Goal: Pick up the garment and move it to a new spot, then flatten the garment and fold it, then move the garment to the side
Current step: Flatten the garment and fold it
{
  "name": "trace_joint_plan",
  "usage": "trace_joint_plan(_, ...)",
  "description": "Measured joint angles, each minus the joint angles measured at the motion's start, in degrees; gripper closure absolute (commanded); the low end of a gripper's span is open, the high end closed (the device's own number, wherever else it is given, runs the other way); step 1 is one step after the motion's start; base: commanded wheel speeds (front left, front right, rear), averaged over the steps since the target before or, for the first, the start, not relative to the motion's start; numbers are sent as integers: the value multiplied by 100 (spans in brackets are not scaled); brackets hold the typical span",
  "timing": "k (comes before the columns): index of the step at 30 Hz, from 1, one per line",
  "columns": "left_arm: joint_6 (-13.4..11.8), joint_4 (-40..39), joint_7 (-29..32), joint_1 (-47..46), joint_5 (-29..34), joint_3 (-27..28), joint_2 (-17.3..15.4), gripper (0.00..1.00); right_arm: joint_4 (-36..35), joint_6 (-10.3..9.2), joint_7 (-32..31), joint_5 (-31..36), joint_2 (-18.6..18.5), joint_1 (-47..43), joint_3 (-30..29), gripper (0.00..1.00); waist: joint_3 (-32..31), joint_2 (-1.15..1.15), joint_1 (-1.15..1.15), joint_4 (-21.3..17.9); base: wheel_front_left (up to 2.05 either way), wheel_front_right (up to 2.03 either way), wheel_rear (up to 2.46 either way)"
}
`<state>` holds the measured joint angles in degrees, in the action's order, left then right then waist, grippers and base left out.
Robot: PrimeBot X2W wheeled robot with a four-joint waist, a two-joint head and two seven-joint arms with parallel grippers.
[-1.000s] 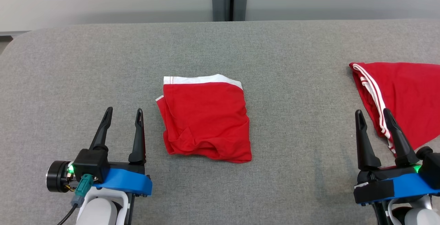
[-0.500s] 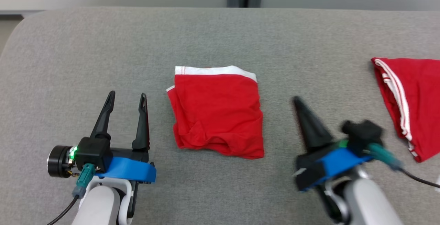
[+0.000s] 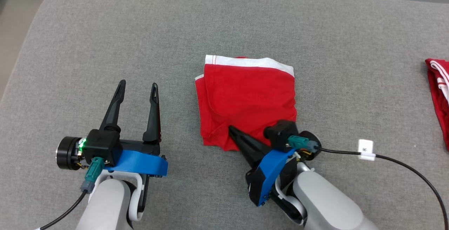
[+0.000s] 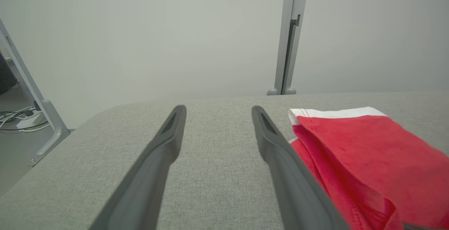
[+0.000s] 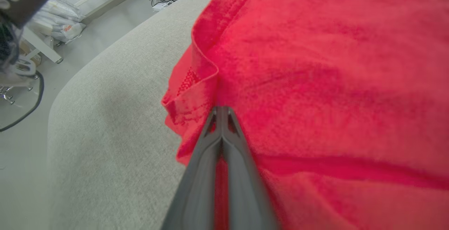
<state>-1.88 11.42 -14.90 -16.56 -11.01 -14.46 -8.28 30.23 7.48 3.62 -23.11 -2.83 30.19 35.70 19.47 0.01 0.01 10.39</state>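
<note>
A folded red garment (image 3: 245,96) with a white waistband lies flat on the grey padded table (image 3: 105,40). My right gripper (image 3: 231,129) is shut and lies on the garment's near edge, fingers pointing up-left. In the right wrist view the shut fingers (image 5: 221,109) end at a small raised fold of the red cloth (image 5: 315,65); I cannot tell whether any cloth is pinched. My left gripper (image 3: 138,84) stands open to the left of the garment, apart from it, with nothing between its fingers. The left wrist view shows those open fingers (image 4: 218,110) over bare table with the garment (image 4: 368,152) beside them.
Another red garment (image 3: 438,93) with white stripes lies at the table's right edge. A black cable with a white tag (image 3: 366,150) trails right from my right wrist. The table's rounded corner (image 3: 38,8) is at the far left. A grey post (image 4: 289,47) stands behind the table.
The right gripper has shut and swung left from beside the striped garment onto the folded garment's near edge. The head camera has tilted down and turned. The left gripper has stayed put.
</note>
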Motion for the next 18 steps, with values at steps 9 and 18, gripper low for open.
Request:
trace_joint_plan(9, 47, -33, -8, -6, 44, 25, 71, 0, 579, 0, 231, -570, -4, 437, 921, 100, 21, 0, 0, 22, 0, 0, 0)
trace_joint_plan(18, 69, -34, -8, -8, 63, 90, 92, 0, 1012, 0, 627, -230, -4, 786, 1805, 100, -8, 0, -1, -28, 0, 0, 0)
